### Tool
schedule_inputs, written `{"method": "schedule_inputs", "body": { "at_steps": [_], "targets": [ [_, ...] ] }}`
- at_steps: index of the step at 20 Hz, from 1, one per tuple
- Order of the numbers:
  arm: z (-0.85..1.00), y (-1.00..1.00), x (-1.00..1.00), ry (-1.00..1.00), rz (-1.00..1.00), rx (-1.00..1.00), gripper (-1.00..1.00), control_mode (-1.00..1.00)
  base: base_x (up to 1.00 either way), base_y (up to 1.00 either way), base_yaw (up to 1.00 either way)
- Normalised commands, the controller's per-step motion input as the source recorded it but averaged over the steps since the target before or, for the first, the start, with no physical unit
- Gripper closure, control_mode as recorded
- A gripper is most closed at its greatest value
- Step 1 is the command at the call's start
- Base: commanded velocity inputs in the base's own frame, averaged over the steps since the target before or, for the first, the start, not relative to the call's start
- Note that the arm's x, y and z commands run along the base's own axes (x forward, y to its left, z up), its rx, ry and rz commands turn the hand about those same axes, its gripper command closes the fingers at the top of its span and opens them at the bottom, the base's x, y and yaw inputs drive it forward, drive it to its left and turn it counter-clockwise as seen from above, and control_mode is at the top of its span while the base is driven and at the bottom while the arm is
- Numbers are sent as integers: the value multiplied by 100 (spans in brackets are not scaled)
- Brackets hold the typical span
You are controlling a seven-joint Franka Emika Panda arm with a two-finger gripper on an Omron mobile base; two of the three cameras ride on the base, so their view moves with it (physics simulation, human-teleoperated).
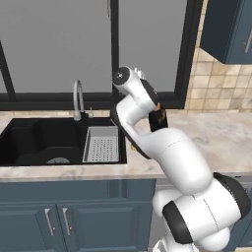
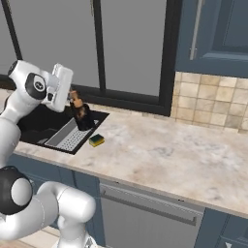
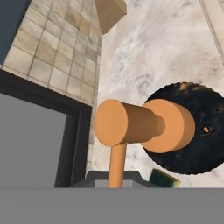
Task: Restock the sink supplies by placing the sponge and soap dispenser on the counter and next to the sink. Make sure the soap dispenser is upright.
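The soap dispenser [image 2: 83, 116], a black bottle with an orange pump top, is about upright at the right rim of the sink [image 2: 46, 128]. It also shows beside my forearm [image 1: 158, 119]. I cannot tell whether its base touches the counter [image 2: 160, 150]. From above, the hand view shows the pump top and bottle [image 3: 192, 131]. My gripper [image 2: 70, 99] is shut on the pump's thin nozzle [image 3: 114, 177]. The sponge [image 2: 96, 140], yellow with a green layer, lies flat on the counter just right of the bottle, and its corner [image 3: 164, 178] peeks out below the bottle.
A grey perforated drain tray [image 1: 102, 143] sits in the sink's right basin, with the chrome faucet [image 1: 77, 101] behind it. Dark window frames run along the back. A tiled backsplash [image 2: 208, 104] and blue wall cabinets [image 2: 218, 34] stand to the right, above a wide stretch of counter.
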Motion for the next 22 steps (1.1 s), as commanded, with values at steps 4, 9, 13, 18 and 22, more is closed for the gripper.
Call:
{"method": "schedule_inputs", "body": {
  "at_steps": [4, 9, 13, 18, 22],
  "targets": [
    [-58, -5, 9, 0, 1, 1, 100, -100, 0, 0, 0],
    [-60, 0, 12, 0, 0, 1, 100, -100, 0, 0, 0],
    [-56, 0, 28, 0, 0, 3, 100, -100, 0, 0, 0],
    [-53, 0, 33, -1, 0, 6, 100, -100, 0, 0, 0],
    [-52, 1, 13, -2, 0, 7, 100, -100, 0, 0, 0]
  ]
}}
